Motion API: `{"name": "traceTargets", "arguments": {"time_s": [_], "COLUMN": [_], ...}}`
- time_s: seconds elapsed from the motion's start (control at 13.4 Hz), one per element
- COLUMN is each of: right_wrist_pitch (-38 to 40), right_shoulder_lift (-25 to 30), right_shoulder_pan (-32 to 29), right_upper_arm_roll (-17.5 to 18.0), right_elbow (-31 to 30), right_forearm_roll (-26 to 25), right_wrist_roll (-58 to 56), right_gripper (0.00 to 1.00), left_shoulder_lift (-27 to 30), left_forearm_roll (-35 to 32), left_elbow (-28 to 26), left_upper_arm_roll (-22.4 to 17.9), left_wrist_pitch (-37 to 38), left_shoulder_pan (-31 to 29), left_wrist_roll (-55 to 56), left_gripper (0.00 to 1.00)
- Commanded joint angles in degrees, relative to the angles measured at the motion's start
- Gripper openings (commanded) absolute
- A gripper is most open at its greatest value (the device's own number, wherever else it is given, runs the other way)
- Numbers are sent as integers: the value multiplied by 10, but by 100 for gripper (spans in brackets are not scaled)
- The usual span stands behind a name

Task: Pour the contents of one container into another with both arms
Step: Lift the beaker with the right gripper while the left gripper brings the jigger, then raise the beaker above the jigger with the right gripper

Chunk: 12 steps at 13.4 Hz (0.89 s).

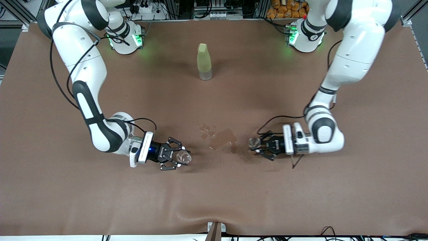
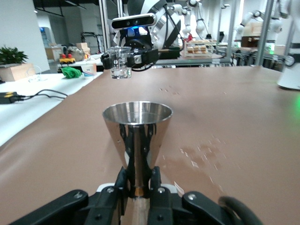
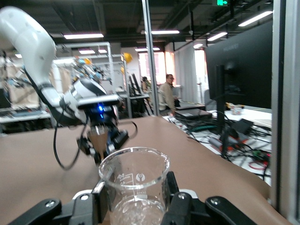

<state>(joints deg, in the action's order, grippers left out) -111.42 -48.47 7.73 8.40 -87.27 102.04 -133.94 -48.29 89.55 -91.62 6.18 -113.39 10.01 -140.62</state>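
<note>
My right gripper [image 1: 180, 157] is shut on a clear glass beaker [image 1: 184, 157], held upright low over the table toward the right arm's end. In the right wrist view the beaker [image 3: 135, 185] sits between the fingers of the right gripper [image 3: 136, 199], with some clear liquid at its bottom. My left gripper [image 1: 256, 144] is shut on a shiny metal cone cup [image 1: 253, 143], upright, toward the left arm's end. The left wrist view shows the cup [image 2: 137, 131] clamped at its narrow base by the left gripper [image 2: 138, 180]. The beaker [image 2: 120, 63] shows there facing it.
A wet spill [image 1: 222, 139] with droplets darkens the brown table cover [image 1: 100, 201] between the two grippers. A yellow-green capped bottle [image 1: 204, 62] stands upright farther from the front camera, midway between the arm bases.
</note>
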Motion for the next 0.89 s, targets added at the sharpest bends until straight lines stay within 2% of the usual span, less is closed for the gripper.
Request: {"name": "traceTargets", "arguments": {"time_s": [0.0, 0.15, 0.52, 0.82], "right_wrist_pitch": [16, 15, 16, 7], "right_shoulder_lift": [84, 144, 237, 245], "right_shoulder_pan": [-15, -17, -14, 7], "right_upper_arm_roll": [8, 6, 7, 9], "right_elbow": [-80, -141, -247, -260], "right_forearm_roll": [-19, -19, -19, -15], "right_wrist_roll": [58, 73, 111, 151], "right_gripper": [0, 0, 0, 0], "left_shoulder_lift": [-42, -42, -44, -54], "left_forearm_roll": [61, 88, 154, 186], "left_elbow": [57, 66, 91, 117], "left_upper_arm_roll": [-5, -5, -5, -5], "left_wrist_pitch": [-21, -61, -138, -184], "left_shoulder_pan": [53, 87, 156, 197], "left_wrist_roll": [-1, 1, 5, 6], "left_gripper": [0, 0, 0, 0]}}
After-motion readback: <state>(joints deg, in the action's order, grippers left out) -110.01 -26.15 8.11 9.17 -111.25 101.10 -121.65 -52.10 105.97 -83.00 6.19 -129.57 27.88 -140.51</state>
